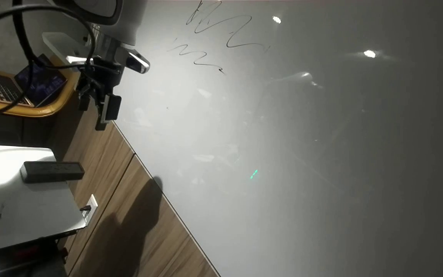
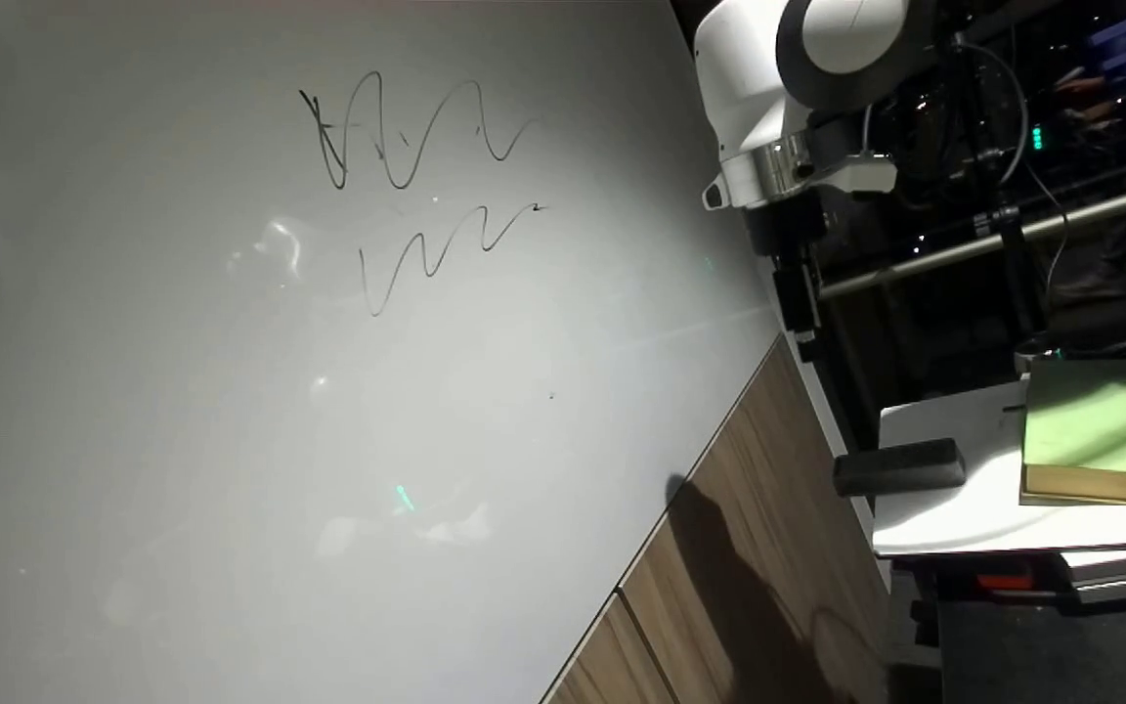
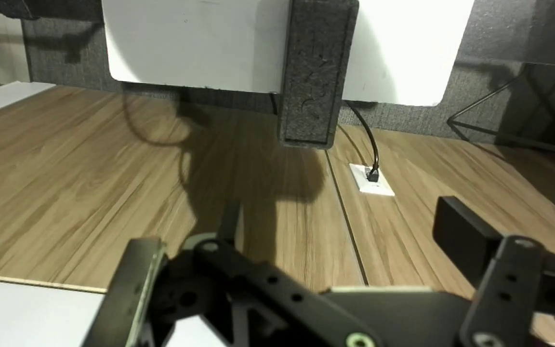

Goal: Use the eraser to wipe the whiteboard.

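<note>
The eraser [image 1: 52, 171] is a dark-grey oblong block lying on a white stand with one end past its edge. It also shows in an exterior view [image 2: 900, 468] and at the top of the wrist view [image 3: 313, 82]. The whiteboard [image 1: 302, 134] is a large glossy panel with two dark wavy pen scribbles near its top, seen also in an exterior view [image 2: 231, 440]. A strip of it shows at the lower left of the wrist view [image 3: 27, 303]. My gripper [image 3: 347, 231] is open and empty, above and apart from the eraser, beside the board's edge [image 1: 97, 109].
A wood-grain panel [image 1: 129, 215] borders the whiteboard, with a white wall socket [image 3: 374, 180] and plugged cable. A green book [image 2: 1101, 430] lies on the white stand [image 2: 993, 523] beside the eraser. A laptop [image 1: 10, 88] sits on a yellow-edged chair. A black cable hangs along my arm.
</note>
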Action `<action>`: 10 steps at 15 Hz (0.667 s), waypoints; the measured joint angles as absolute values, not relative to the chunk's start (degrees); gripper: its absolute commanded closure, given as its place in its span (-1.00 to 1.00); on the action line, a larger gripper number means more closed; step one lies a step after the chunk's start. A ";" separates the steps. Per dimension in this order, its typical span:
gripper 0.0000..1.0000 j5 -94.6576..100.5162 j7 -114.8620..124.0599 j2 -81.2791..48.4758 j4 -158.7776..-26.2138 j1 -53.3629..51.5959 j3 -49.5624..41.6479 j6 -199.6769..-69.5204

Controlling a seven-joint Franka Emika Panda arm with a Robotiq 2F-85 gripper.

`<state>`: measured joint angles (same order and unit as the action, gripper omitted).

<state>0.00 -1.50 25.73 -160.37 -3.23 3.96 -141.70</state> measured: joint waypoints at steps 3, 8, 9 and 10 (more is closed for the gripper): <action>-1.00 2.89 3.10 18.58 -160.40 -2.19 5.32 -146.41; -1.00 7.96 11.51 8.55 -160.18 0.05 6.24 -147.97; -1.00 7.96 12.09 7.59 -160.14 -0.02 6.24 -147.97; -1.00 7.83 12.47 6.85 -160.12 -0.17 6.24 -147.97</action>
